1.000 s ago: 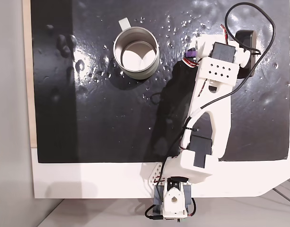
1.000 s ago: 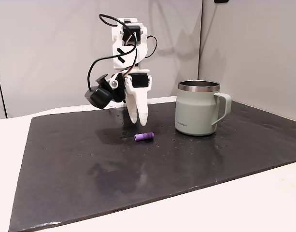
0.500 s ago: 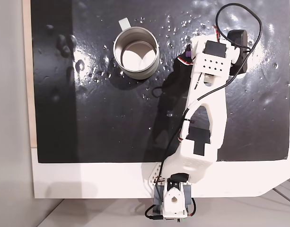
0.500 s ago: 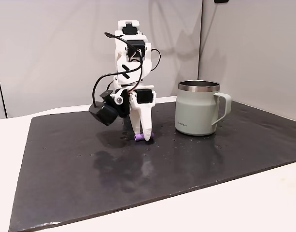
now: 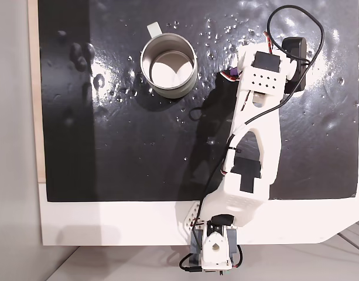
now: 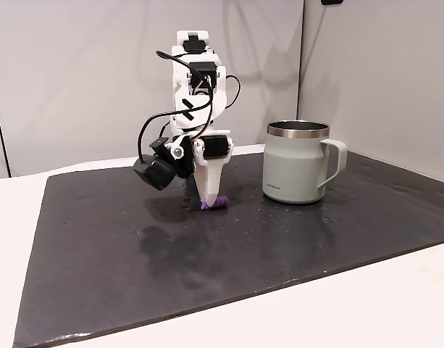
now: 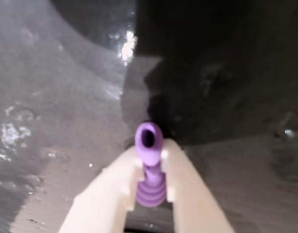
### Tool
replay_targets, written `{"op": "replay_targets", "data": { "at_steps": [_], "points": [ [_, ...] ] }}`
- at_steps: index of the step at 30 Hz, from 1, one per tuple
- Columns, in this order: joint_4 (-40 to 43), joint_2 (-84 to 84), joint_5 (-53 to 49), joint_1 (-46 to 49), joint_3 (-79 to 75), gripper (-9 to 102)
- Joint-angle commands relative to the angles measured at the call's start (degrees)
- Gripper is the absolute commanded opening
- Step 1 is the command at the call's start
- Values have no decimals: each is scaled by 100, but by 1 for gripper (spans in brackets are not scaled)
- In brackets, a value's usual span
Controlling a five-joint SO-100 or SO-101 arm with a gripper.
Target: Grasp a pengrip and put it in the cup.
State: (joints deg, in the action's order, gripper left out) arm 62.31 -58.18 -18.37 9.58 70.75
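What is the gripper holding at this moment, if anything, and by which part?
The gripper is closed on the purple pengrip, pinching its ribbed sides around mid-length; one open end pokes out past the fingertips. It is still down at the black mat.

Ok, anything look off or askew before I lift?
Nothing alarming. The pengrip sits pinched lengthwise between the gripper fingers, its open end poking past the tips. The cup stands upright on the black mat, apart from the gripper.

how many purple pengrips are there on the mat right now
1. The pengrip sits between the gripper fingers on the black mat, left of the cup in a fixed view; others may be hidden behind the arm.
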Motion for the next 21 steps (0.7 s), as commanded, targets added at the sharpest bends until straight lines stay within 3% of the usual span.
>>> {"op": "replay_targets", "data": {
  "at_steps": [1, 12, 21],
  "points": [
    [272, -738, 220, 114, -202, 0],
    [1389, -2839, 237, -9, -1063, 0],
    [1942, -3357, 378, -773, -1433, 0]
  ]
}}
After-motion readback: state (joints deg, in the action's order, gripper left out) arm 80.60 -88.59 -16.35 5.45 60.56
